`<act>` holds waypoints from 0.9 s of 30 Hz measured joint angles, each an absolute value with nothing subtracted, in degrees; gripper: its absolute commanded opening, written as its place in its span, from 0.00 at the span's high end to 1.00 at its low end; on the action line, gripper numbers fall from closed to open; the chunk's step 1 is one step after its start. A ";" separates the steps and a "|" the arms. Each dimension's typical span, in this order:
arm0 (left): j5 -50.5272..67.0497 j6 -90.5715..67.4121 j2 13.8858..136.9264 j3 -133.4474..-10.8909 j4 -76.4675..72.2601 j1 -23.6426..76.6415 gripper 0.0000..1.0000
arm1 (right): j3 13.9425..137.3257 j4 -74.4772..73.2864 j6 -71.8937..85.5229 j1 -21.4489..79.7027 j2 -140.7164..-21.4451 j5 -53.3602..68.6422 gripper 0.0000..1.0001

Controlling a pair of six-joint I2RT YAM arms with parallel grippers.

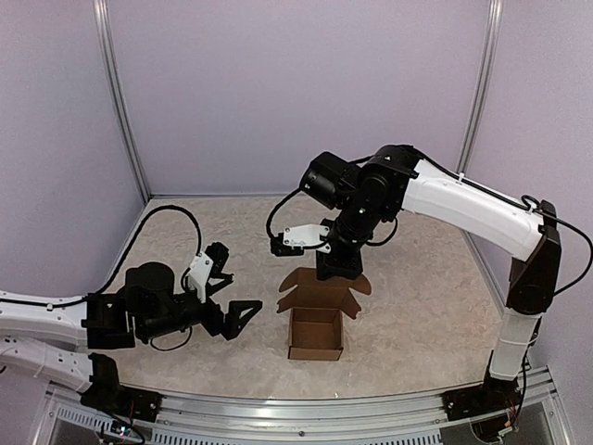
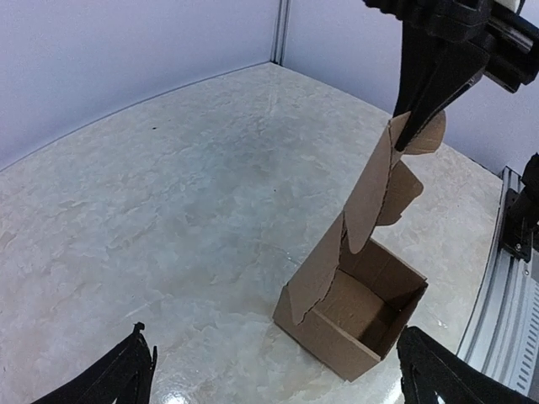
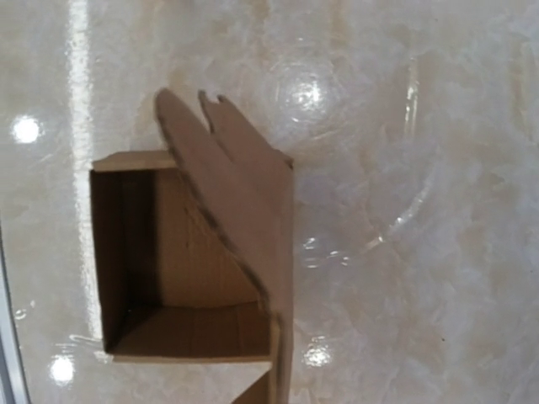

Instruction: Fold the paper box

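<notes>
**Item 1: paper box** [image 1: 315, 334]. Plain brown cardboard, small and squarish. It stands on the worktop [image 1: 417, 306] somewhat toward 6 o'clock of centre in the overhead view. Its mouth faces up and we see nothing inside. A lid panel [image 2: 370, 185] rises from the 12 o'clock wall, carrying 2 rounded side tabs [image 2: 406, 189]. It is not yet folded over.

**Item 2: right gripper** [image 1: 335, 269]. It sits at 12 o'clock of the box and above it, pinched closed on the top edge of the lid panel and holding it upright.

**Item 3: left gripper** [image 1: 232, 287]. It sits at 9 o'clock of the box, well apart from it, with its jaws spread wide and holding nothing.

**Handling notes.**
- We judge the box very light.
- The panels look stiff, but the card should give readily at the creases.
- The thin card could crush or tear at the slits under a hard pinch.
- The worktop looks glossy, so an unbraced box would likely slide when pushed.

**Where to hold.** We would take the lid panel at mid-span near its free edge. We would steady the body by an outer wall, the 9 o'clock side being nearest the free gripper.
</notes>
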State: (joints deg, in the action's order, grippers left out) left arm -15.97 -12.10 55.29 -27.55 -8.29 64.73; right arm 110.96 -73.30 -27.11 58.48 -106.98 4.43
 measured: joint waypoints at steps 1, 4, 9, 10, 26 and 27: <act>-14.68 -10.83 55.77 -27.57 -9.63 64.73 0.01 | 111.18 -73.49 -27.22 58.48 -107.07 4.62 1.00; -11.94 -8.21 58.02 -27.73 -11.55 64.73 0.01 | 111.85 -73.52 -27.35 58.48 -107.53 5.21 1.00; -9.30 -4.51 63.77 -29.56 -12.25 64.73 0.01 | 112.03 -73.56 -27.31 58.48 -108.44 5.74 1.00; -9.08 -3.92 64.86 -30.13 -12.34 64.73 0.01 | 112.03 -73.58 -27.29 58.48 -108.62 5.82 1.00; -6.83 0.56 73.25 -32.95 -15.27 62.72 0.31 | 112.03 -73.63 -27.14 58.50 -109.12 6.68 1.00; -6.42 0.69 73.82 -33.39 -15.40 62.65 0.35 | 112.03 -73.63 -27.14 58.50 -109.12 6.68 1.00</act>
State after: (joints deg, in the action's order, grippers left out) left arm -6.42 0.69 73.82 -33.39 -15.40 62.65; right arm 112.03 -73.63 -27.14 58.50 -109.12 6.68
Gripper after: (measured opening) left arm 0.739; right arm 0.005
